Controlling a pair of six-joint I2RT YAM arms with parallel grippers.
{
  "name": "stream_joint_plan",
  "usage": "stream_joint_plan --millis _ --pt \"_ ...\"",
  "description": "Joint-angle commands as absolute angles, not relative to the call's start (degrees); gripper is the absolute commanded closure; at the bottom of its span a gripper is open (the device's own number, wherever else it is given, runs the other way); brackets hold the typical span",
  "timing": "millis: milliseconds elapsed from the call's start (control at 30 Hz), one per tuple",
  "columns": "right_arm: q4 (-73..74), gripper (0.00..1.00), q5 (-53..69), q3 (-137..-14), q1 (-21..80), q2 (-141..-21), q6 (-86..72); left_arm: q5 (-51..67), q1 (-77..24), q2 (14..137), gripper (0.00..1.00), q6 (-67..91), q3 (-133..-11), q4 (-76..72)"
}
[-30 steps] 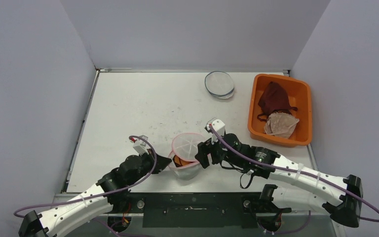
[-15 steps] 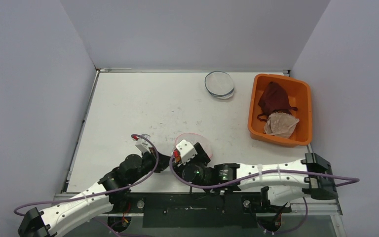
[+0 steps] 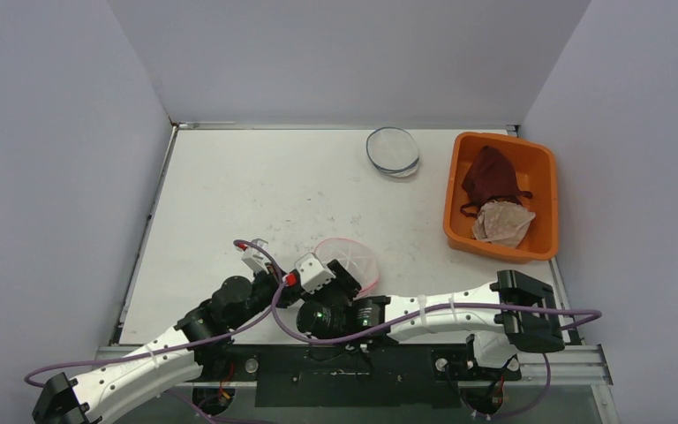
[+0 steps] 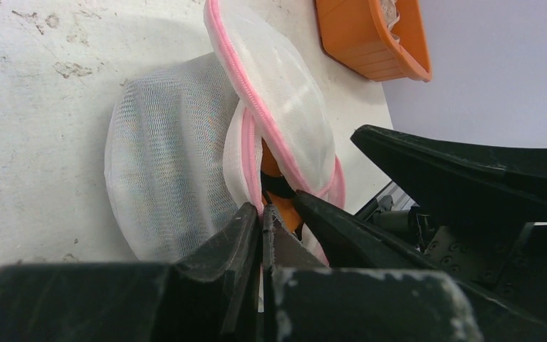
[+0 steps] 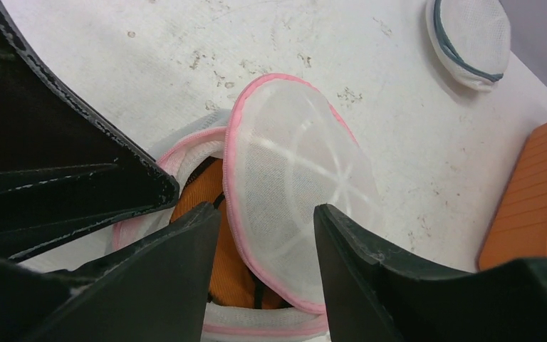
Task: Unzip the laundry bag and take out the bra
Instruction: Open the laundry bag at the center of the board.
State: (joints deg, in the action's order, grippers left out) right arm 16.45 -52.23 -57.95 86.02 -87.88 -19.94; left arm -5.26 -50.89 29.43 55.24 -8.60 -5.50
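Because the unzipped laundry bag [image 4: 164,171] could slide, my left gripper [image 4: 262,214] pinches its pink rim near the table's near edge. My right gripper [image 5: 267,214], jaws apart, hovers over the flap [image 5: 292,178], probably to reach the orange bra [image 5: 221,271] inside.

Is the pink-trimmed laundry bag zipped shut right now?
No, the right wrist view shows the bag gaping, its round lid lifted off the rim and the orange bra visible in the gap.
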Motion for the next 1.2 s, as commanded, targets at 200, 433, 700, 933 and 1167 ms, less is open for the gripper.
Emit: stream_joint_plan --millis 200,433,700,933,1167 --pt "17.71 0.48 -56.75 -60.22 85.76 -90.41 -21.64 -4.38 -51.04 27.77 1.0 55.15 -9.44 -7.65" --pt "18.71 0.88 -58.9 -59.3 87.05 -85.21 -23.15 -5.82 -51.06 26.23 1.0 55.12 -9.34 -5.57" --pt "17.0 0.95 -48.44 -54.97 82.93 -72.2 -28.06 -9.31 -51.06 27.75 1.0 52.69 -12.01 -3.43" --pt "6.46 0.95 -33.88 -36.37 67.81 -51.98 -34.61 -11.31 -51.06 27.2 1.0 53.04 -11.34 -1.64" --pt "5.48 0.95 -20.29 -39.41 59.06 -40.55 -27.04 -15.22 -50.94 23.05 1.0 51.66 -13.71 -0.09"
